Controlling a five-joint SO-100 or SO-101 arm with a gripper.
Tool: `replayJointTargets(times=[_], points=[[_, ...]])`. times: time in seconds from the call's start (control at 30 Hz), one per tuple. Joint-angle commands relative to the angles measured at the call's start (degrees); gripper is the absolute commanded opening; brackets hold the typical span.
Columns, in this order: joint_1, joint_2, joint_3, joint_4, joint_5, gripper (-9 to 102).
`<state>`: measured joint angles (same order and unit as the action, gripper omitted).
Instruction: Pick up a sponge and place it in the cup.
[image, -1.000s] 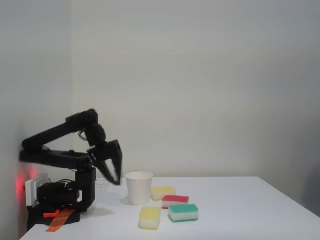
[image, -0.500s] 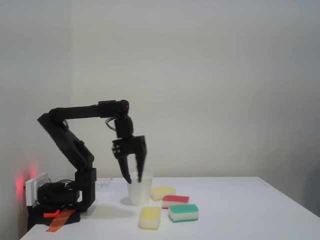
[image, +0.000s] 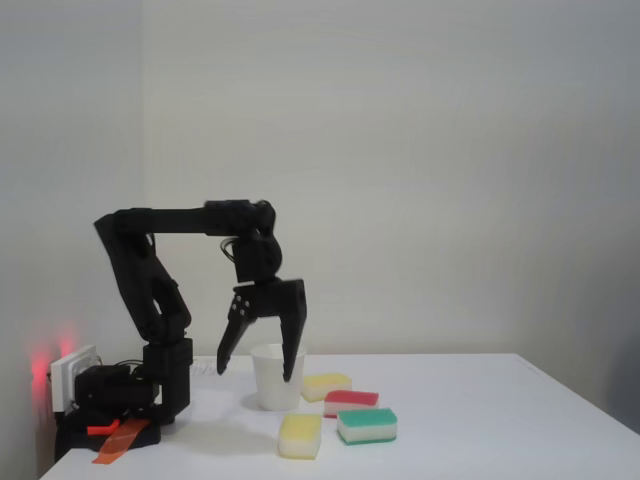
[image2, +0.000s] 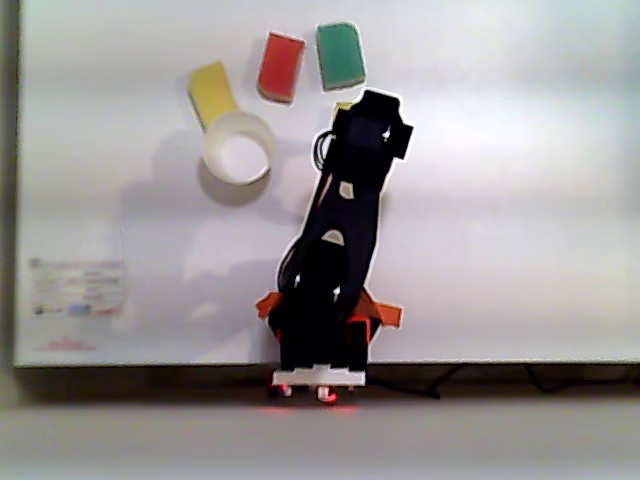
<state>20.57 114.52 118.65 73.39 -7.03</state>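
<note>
claw (image: 255, 370) wide open, empty, fingers splayed and pointing down. in the fixed view one finger tip sits left of the cup (image: 277, 376) and the other overlaps its right edge, but that's just the line of sight. in the other view, looking down, the cup (image2: 238, 148) is off to the left of the arm (image2: 340, 230), with clear desk between, so the claw is not over the cup.

cup is upright on the white desk (image: 480, 410); from above its inside looks white.

sponges, fixed view:
- yellow sponge (image: 300, 435) nearest the camera, flat on the desk, in front of the cup and slightly right. untouched. from above only a sliver of yellow (image2: 343, 104) shows at the arm's far end, the rest hidden under the arm.
- second yellow sponge (image: 326, 385) just right of the cup; from above (image2: 212, 90) it touches or nearly touches the cup's rim, can't tell which.
- red-topped sponge (image: 351, 401) in the middle, from above (image2: 281, 67).
- green-topped sponge (image: 367, 425) furthest right, from above (image2: 340, 56).

arm base is at the desk's left end in the fixed view, with an orange piece (image: 120, 437) lying beside it.
</note>
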Motion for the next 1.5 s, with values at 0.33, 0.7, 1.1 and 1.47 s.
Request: replayJointTargets(times=[0.33, 0.7, 1.1, 1.47], points=[[-1.1, -18.7, -9.4, -10.0, -1.0, 41], [-1.6, -20.7, -8.3, -10.5, -1.1, 41], [-1.8, -23.5, -2.6, -20.1, -2.8, 41], [-1.8, -25.6, 0.3, -25.6, -3.2, 37]])
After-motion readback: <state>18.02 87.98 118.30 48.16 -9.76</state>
